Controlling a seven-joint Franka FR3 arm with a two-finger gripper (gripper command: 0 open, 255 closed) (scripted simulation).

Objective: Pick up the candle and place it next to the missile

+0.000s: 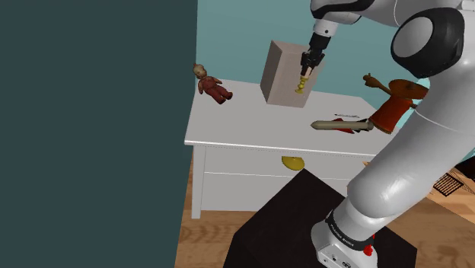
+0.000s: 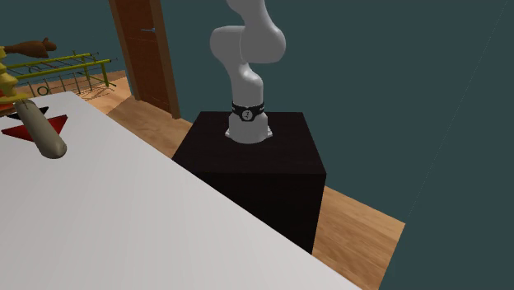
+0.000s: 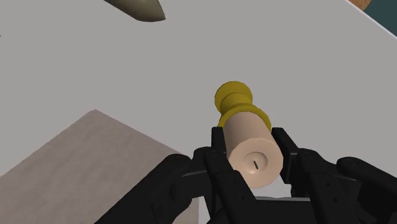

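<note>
The pincer (image 3: 250,153) is closed partway on the candle (image 3: 249,137). Its two black fingers (image 3: 217,145) press the cream cylinder from either side, about as far apart as the candle is thick. The wick end faces back into the pincer, and the yellow holder (image 3: 235,102) points away from it, down toward the white table top (image 3: 305,70). In the shoulder view the pincer (image 1: 307,71) hangs from above with the candle (image 1: 301,84) under it, apparently clear of the table (image 1: 243,126).

Just beside the pincer stands a tan box (image 1: 282,72), tilted on the table. In the wrist view one corner of the box (image 3: 76,168) rises close by the fingers. It is the nearest thing to the pincer and does not touch the candle.

Farther out, below the pincer and toward the arm's side, lies the missile (image 1: 342,124), flat on the table with red fins. It is well apart from the candle, and bare table lies between them. Its blunt nose (image 3: 137,7) shows beyond the holder end of the candle.

Past the missile a red-orange toy figure (image 1: 394,105) stands at the table's edge. On the other side of the box from the pincer a small doll (image 1: 211,82) lies near the dark teal wall (image 1: 91,129). Lowest of all is the black stand (image 1: 297,221).
</note>
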